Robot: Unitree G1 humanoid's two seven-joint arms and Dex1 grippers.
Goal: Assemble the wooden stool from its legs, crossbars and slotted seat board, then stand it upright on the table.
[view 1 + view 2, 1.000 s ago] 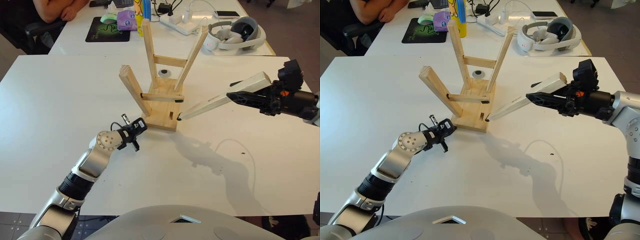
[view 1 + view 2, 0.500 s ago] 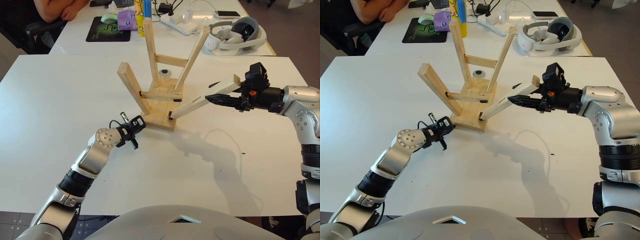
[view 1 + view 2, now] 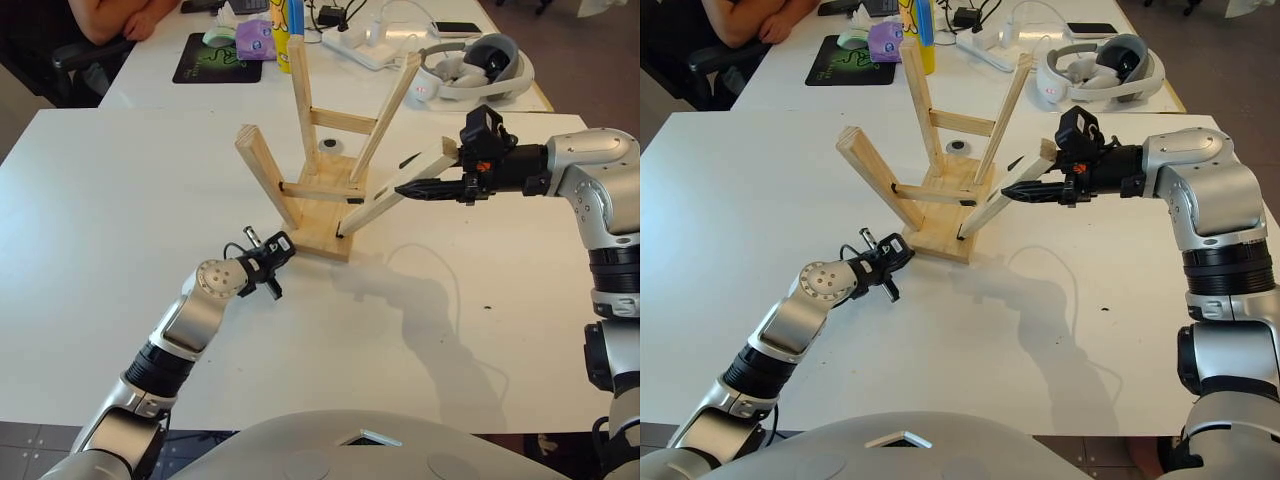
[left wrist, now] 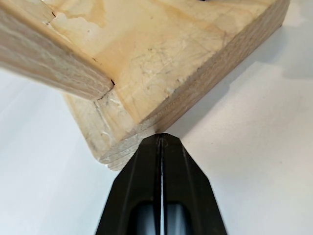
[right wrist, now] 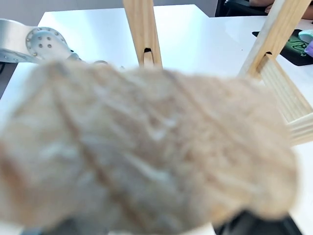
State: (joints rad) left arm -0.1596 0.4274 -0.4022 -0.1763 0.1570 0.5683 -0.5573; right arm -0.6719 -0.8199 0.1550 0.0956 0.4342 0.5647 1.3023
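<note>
The stool stands upside down, its slotted seat board (image 3: 320, 234) flat on the white table (image 3: 120, 200). Three legs rise from it, the back two joined by a crossbar, the near left one holding another whose right end is free. My right gripper (image 3: 415, 187) is shut on a fourth leg (image 3: 380, 203), held slanting with its lower end at the board's near right corner. That leg's top end (image 5: 146, 147) looms close in the right wrist view. My left gripper (image 3: 281, 246) is shut, with its fingertips (image 4: 168, 147) against the board's near left corner (image 4: 122, 147).
On the table behind lie a white headset (image 3: 470, 65), a power strip (image 3: 360, 45), a black mouse pad (image 3: 215, 58) and a yellow bottle (image 3: 290, 25). A small round object (image 3: 327, 146) lies just behind the stool. Bare tabletop stretches in front and to both sides.
My right arm has swung the fourth leg leftward toward the stool, and its lower end has come up against the seat board's corner. The left gripper has stayed at the board.
</note>
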